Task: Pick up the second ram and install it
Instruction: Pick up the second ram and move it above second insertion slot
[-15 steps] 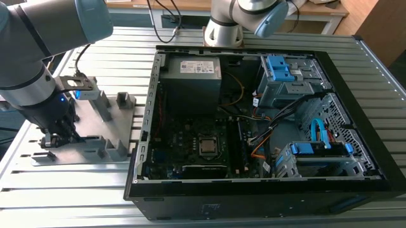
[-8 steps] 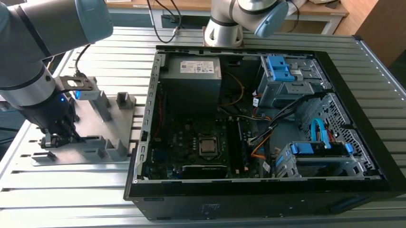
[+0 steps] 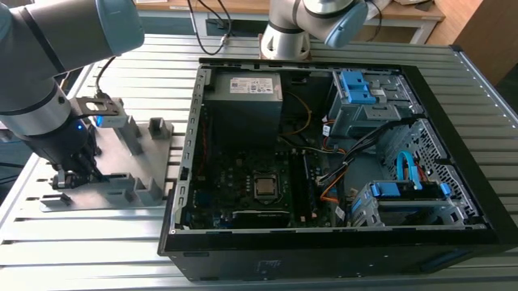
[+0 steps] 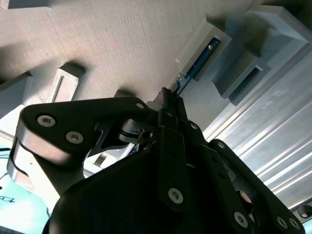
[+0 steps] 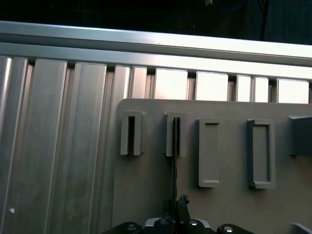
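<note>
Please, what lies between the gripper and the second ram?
Nothing. In the first wrist view the second ram, on edge in the grey holder, reaches right to the gripper.

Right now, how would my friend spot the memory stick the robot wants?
On the exterior view's left, beside the open computer case, lies a grey holder plate with raised ribs. The memory stick stands on edge between two ribs, by the gripper. It is a thin dark-blue strip, unlike the chunky grey ribs around it.
</note>
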Action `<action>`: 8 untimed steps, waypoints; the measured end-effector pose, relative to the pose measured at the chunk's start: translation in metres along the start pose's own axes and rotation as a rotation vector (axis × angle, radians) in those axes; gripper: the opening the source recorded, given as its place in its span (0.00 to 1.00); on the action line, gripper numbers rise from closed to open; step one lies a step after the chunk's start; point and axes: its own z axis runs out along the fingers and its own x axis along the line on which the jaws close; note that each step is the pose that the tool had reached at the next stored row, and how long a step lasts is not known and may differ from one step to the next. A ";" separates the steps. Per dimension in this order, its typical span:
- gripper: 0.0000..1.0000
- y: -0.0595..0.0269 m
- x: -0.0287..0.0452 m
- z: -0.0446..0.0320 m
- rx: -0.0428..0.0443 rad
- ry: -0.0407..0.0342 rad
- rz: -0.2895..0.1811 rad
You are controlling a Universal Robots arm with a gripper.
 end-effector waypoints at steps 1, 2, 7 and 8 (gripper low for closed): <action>0.14 0.0000 0.0000 0.0000 0.0000 0.0000 0.000; 0.14 0.0000 -0.0001 -0.0005 0.0002 -0.0002 0.000; 0.14 0.0005 -0.0004 -0.0108 0.0002 -0.0001 0.000; 0.14 0.0006 -0.0005 -0.0133 0.0002 -0.0001 0.000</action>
